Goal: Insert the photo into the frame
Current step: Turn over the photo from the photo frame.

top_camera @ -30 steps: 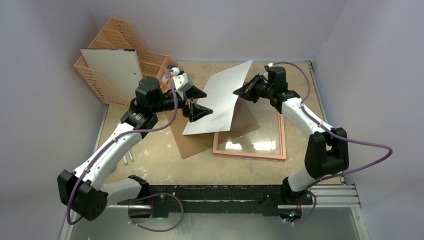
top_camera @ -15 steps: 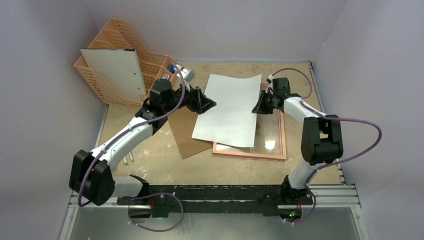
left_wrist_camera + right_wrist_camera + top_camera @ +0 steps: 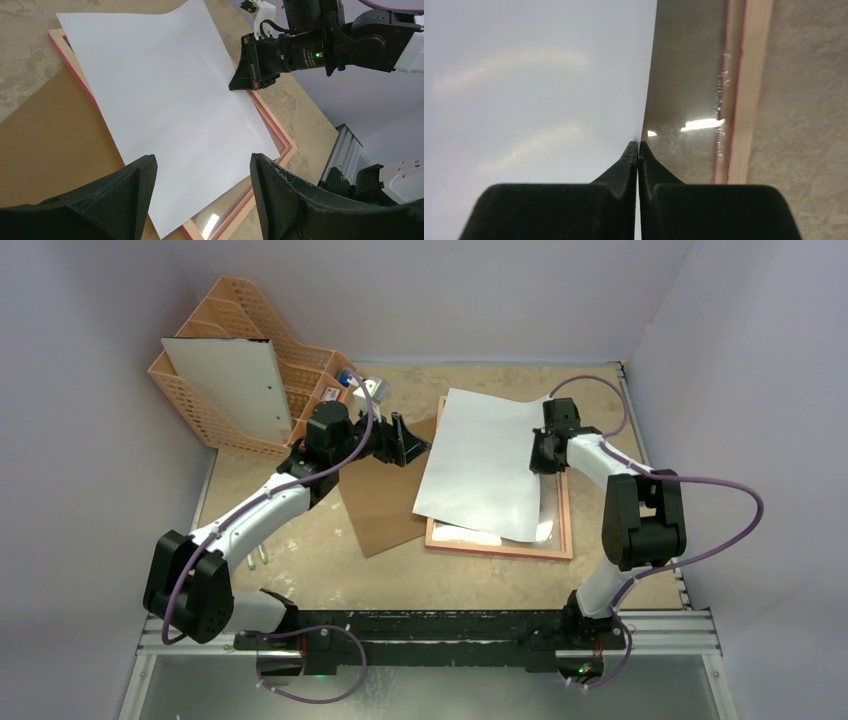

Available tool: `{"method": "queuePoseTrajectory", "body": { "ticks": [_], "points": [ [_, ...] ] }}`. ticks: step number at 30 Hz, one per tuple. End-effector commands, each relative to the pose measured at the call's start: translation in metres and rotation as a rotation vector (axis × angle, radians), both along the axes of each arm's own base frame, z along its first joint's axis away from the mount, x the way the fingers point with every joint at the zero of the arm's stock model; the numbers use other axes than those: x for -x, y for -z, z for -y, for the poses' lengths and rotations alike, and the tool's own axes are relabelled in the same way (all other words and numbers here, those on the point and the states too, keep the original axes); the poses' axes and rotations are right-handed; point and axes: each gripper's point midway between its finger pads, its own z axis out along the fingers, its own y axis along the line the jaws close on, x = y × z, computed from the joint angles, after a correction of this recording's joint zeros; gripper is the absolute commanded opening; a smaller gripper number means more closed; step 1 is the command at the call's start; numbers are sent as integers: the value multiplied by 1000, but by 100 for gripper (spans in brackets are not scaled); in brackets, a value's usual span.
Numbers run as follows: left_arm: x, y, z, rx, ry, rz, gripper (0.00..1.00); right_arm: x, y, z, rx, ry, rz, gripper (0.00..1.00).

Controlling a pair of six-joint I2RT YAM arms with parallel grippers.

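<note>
The photo (image 3: 485, 465) shows only its white back and lies slanted over the frame (image 3: 563, 510), hiding most of the clear pane. My right gripper (image 3: 540, 452) is shut on the photo's right edge, and in the right wrist view the fingertips (image 3: 638, 145) pinch the sheet (image 3: 534, 75) above the pane, left of the frame's salmon border (image 3: 746, 90). My left gripper (image 3: 415, 443) stands open to the left of the photo, over the brown backing board (image 3: 385, 500). In the left wrist view its jaws (image 3: 202, 170) are wide apart with nothing between them, above the photo (image 3: 165, 90) and the frame's near corner (image 3: 272, 125).
An orange desk organiser (image 3: 225, 340) stands at the back left with a white board (image 3: 235, 390) leaning in it. The brown backing board lies partly under the frame's left side. Grey walls close in on the left, back and right.
The right gripper has carried the photo to the right and lowered it from a raised tilt to lie over the frame. The left gripper stays open and has come down.
</note>
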Motion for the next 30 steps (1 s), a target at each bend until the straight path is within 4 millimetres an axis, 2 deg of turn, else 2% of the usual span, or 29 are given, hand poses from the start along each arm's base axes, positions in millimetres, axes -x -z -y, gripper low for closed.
{"method": "queuePoseTrajectory", "body": {
  "ticks": [1, 12, 22, 30],
  "points": [
    [-5, -5, 2, 22, -17, 18, 71, -4, -21, 26, 158, 26, 34, 0],
    [-10, 12, 3, 23, -47, -54, 70, 9, -32, 22, 302, -56, 49, 0],
    [-13, 18, -3, 12, -92, -88, 68, 20, -42, 23, 499, -124, 45, 0],
    [-16, 34, -4, 7, -129, -159, 68, 24, -59, 32, 600, -125, 65, 0]
  ]
}}
